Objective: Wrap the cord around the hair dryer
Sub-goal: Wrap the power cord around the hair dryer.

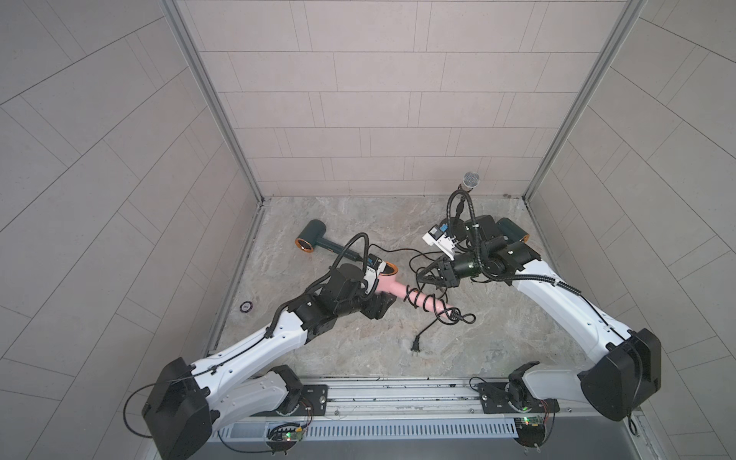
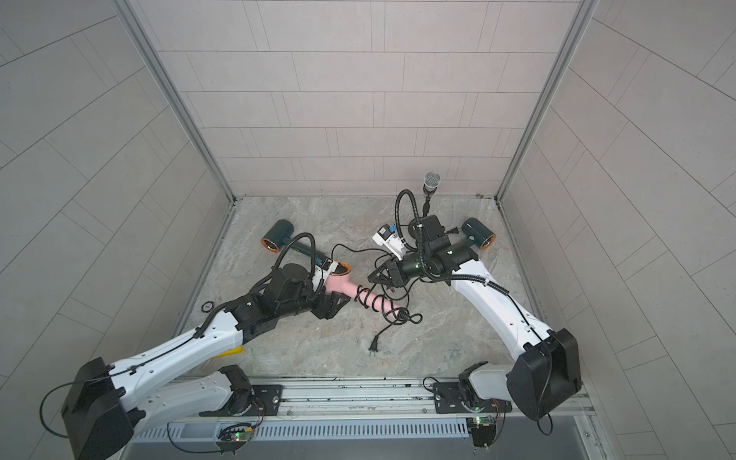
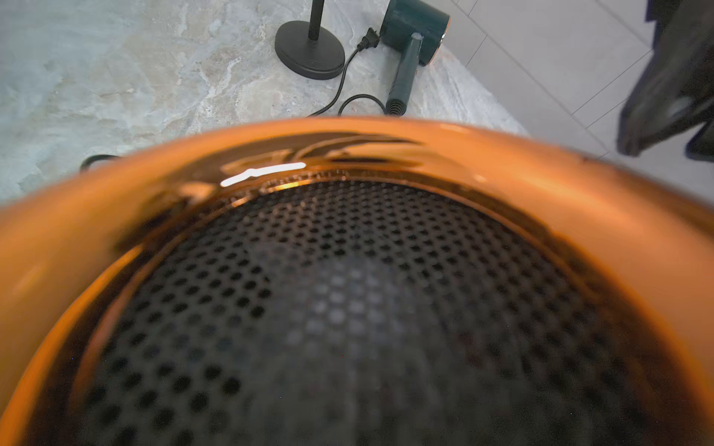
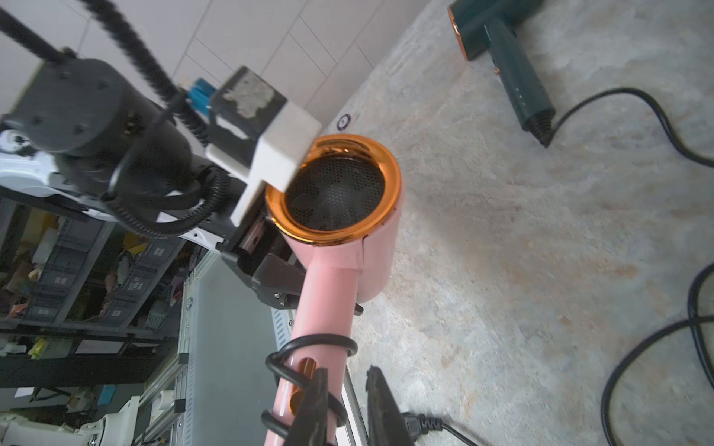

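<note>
Here, my left end effector [image 4: 284, 287] is clamped on the pink hair dryer [image 4: 340, 278] just below its head, holding it over the desk [image 1: 358, 223]. The cord [image 4: 313, 341] coils along the handle, its plug [image 1: 415, 345] lying on the desk. My right end effector [image 4: 344, 386] stands narrowly apart beside the coils, seemingly empty.

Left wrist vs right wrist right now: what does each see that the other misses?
Left wrist only: a stand base and the green dryer beside it. Right wrist only: the pink dryer's handle with cord coils round it, the left gripper clamped at its top, the right gripper open beside the coils, a second green dryer. Both: the copper rim, the mesh grille, the marble tabletop.
</note>
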`<state>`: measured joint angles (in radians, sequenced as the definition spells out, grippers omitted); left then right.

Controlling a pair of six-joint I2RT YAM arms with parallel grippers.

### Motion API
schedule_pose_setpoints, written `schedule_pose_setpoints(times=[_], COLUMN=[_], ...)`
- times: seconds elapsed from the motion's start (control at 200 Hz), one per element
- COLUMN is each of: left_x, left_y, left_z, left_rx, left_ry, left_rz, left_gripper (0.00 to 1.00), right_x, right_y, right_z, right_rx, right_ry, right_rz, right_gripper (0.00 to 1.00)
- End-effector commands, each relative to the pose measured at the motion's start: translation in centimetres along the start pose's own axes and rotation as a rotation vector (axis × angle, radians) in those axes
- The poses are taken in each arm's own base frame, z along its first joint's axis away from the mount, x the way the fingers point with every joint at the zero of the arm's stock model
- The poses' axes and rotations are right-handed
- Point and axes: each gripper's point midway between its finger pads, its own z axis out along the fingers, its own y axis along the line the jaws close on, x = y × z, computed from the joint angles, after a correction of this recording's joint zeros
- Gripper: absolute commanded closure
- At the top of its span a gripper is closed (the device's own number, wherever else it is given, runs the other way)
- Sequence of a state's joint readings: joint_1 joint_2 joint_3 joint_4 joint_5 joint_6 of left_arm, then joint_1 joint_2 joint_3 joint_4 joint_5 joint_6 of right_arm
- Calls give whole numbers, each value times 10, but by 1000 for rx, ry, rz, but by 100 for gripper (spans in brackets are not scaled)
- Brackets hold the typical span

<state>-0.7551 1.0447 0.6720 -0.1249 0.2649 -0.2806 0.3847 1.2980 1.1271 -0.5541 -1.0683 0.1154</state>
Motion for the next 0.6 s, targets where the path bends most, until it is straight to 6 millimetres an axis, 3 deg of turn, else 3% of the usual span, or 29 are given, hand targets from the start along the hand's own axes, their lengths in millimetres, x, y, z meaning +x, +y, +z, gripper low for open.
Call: schedule_pose_setpoints(times=[0.0, 0.18, 0.355, 0.595], left_x=[-38, -65, -84, -119], left_y=[-49, -52, -37, -38], left_z=[-24, -42, -60, -94], left_rx=[242, 196, 42, -61], left_ry=[-151, -169, -119, -88], left_rz=[11, 7, -25, -25], left_gripper=[100, 100, 100, 100], right_x=[-37, -54, -61, -74], right_y=[-6, 6, 18, 33], right_z=[-10, -15, -22, -31], right_rx=[13, -28, -50, -81], right_ry=[-160, -202, -239, -298], right_rz=[-98, -103, -121, -119], right_gripper=[97, 82, 74, 65])
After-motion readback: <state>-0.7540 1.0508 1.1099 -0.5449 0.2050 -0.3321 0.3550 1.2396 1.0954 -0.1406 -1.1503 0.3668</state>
